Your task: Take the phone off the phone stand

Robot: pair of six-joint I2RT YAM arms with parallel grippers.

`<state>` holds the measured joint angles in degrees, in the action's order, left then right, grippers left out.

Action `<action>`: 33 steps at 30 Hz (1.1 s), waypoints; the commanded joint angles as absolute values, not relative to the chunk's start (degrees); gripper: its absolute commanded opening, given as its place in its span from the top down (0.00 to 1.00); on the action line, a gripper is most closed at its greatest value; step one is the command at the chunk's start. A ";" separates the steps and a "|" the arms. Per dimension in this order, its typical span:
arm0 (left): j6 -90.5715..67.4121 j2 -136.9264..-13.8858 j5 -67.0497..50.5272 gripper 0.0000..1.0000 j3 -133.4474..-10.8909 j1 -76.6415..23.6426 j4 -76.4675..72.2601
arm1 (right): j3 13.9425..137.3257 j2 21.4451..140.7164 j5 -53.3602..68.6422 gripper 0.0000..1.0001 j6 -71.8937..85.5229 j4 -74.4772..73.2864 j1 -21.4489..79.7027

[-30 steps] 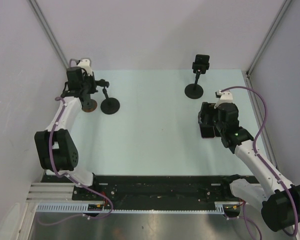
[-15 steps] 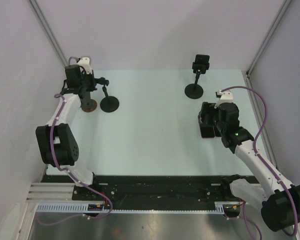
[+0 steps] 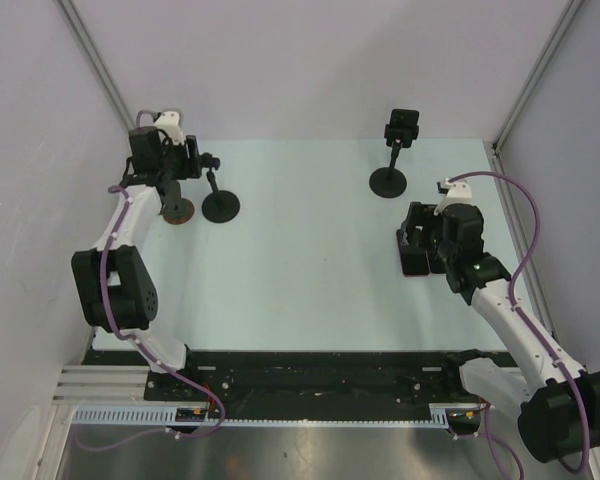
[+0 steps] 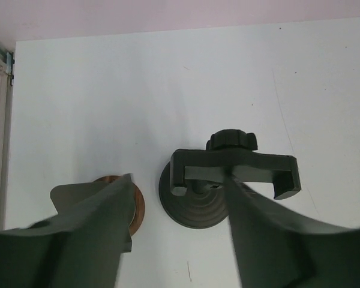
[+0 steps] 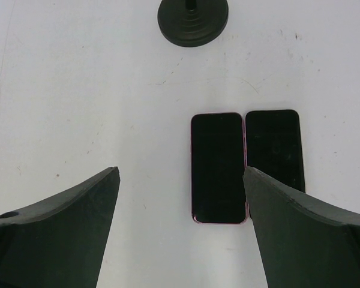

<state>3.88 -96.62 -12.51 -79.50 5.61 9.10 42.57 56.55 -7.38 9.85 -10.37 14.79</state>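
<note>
A black phone stand (image 4: 195, 207) stands below my left gripper (image 4: 180, 240), and its clamp (image 4: 234, 165) is empty. My left gripper is open, one finger over a brown disc (image 4: 138, 204) and the other beside the clamp. From above, this stand (image 3: 220, 205) is at the far left by my left gripper (image 3: 185, 170). Two phones lie flat side by side on the table, one pink-edged (image 5: 217, 167) and one black (image 5: 274, 150). My right gripper (image 5: 180, 228) hangs open above them, holding nothing.
A second black stand (image 3: 390, 180) stands at the far right, with its base (image 5: 192, 21) just beyond the phones. I cannot tell whether its head (image 3: 404, 128) holds anything. Enclosure walls close in on both sides.
My left gripper has opened from shut and drawn slightly back from the left stand. The right arm has barely moved.
</note>
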 commanded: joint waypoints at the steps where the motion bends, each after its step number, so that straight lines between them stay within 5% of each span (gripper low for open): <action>1: 4.05 -91.94 -15.11 0.26 -81.21 5.80 7.38 | 46.93 57.65 -5.37 0.09 10.02 -8.96 12.58; 9: -5.26 -81.32 -10.46 0.00 -77.44 2.99 8.08 | 56.77 68.62 -3.16 0.04 10.99 -8.18 9.05; 23: -13.54 -60.85 -12.39 0.00 -64.08 -13.26 15.56 | 80.14 99.56 -7.47 0.07 8.53 2.72 8.18; 33: -12.39 -56.16 -12.21 0.00 -57.13 -14.50 15.56 | 95.88 115.92 -7.38 0.14 6.95 3.34 8.26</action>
